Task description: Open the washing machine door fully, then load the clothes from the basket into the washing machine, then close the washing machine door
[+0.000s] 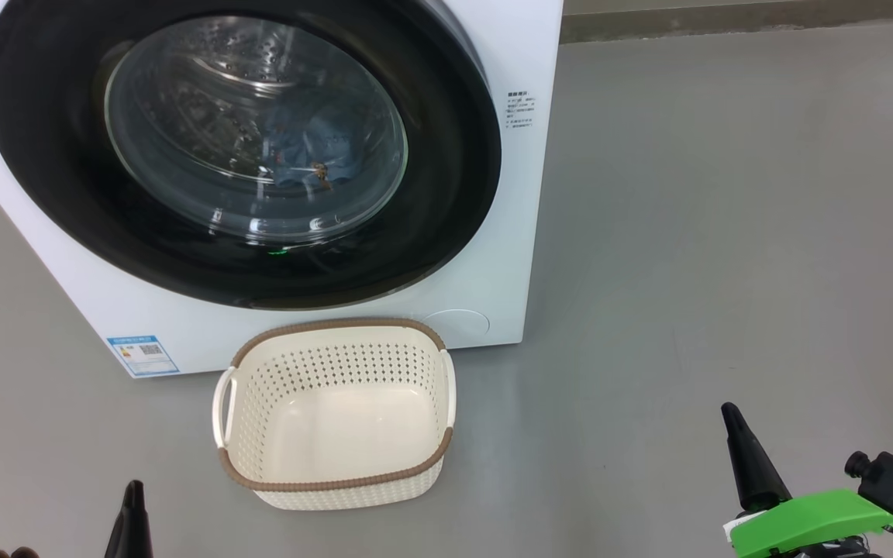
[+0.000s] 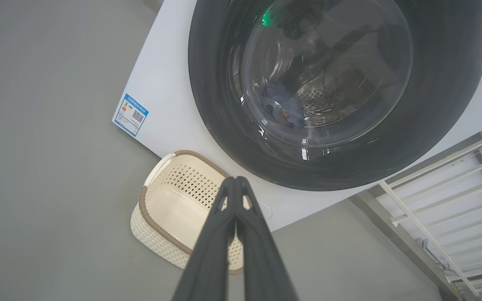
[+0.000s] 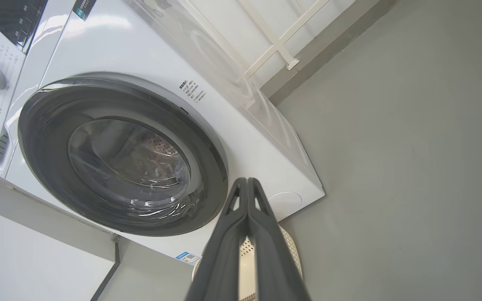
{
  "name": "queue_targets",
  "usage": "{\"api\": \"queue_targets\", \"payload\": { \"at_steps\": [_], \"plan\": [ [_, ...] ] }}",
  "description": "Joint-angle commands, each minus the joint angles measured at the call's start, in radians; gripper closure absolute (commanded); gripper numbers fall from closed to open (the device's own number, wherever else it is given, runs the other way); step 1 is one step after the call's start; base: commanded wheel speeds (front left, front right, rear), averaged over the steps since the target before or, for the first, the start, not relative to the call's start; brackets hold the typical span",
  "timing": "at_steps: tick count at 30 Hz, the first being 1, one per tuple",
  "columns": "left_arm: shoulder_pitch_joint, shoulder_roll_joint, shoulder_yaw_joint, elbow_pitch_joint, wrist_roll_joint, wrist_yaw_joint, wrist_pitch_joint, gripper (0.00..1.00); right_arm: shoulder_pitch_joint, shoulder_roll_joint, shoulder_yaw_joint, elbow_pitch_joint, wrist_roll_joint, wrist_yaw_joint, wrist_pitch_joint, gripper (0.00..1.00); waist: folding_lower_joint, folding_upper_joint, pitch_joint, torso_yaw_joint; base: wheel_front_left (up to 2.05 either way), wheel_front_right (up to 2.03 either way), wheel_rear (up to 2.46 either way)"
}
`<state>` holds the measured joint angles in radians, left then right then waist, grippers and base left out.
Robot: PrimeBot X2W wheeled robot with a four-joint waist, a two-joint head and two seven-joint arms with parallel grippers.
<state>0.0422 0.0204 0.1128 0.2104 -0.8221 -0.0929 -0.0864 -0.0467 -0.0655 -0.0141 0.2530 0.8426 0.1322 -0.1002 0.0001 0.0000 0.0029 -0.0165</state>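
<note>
The left end effector (image 2: 235,182) is pressing its two long dark fingers together on nothing, their tips pointing over the basket (image 2: 153,228). This cream perforated plastic tub with a brown woven-look rim is sitting empty just ahead of it. The right end effector (image 3: 247,182) is likewise pinching only air, the basket ahead to its left. Beyond both, the washing machine door (image 1: 446,194), a glossy black ring around bulging glass, is lying closed against the boxy white washing machine (image 1: 524,232). The clothes (image 1: 315,147), bluish fabric, are showing inside through the glass.

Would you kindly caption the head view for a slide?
Washing machine door closed, clothes behind its glass, basket empty on the floor before it, left gripper and right gripper shut.
</note>
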Motion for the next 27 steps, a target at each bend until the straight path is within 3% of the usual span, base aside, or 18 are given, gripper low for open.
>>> {"api": "queue_targets", "payload": {
  "at_steps": [1, 27],
  "plan": [
    [-0.048, 0.020, 0.015, -0.018, -0.028, -0.008, 0.006, 1.00, -0.040, -0.005, 0.003, -0.022, 0.032, -0.001, 0.006, 1.00, -0.0001, 0.0000, 0.000, 0.000, 0.00, 0.00, 0.00],
    [-0.090, 0.024, 0.009, 0.004, -0.338, -0.020, 0.085, 1.00, -0.048, -0.002, -0.032, -0.017, 0.338, -0.001, 0.085, 1.00, -0.0001, 0.0000, 0.000, 0.007, 0.00, 0.00, 0.00]
  ]
}}
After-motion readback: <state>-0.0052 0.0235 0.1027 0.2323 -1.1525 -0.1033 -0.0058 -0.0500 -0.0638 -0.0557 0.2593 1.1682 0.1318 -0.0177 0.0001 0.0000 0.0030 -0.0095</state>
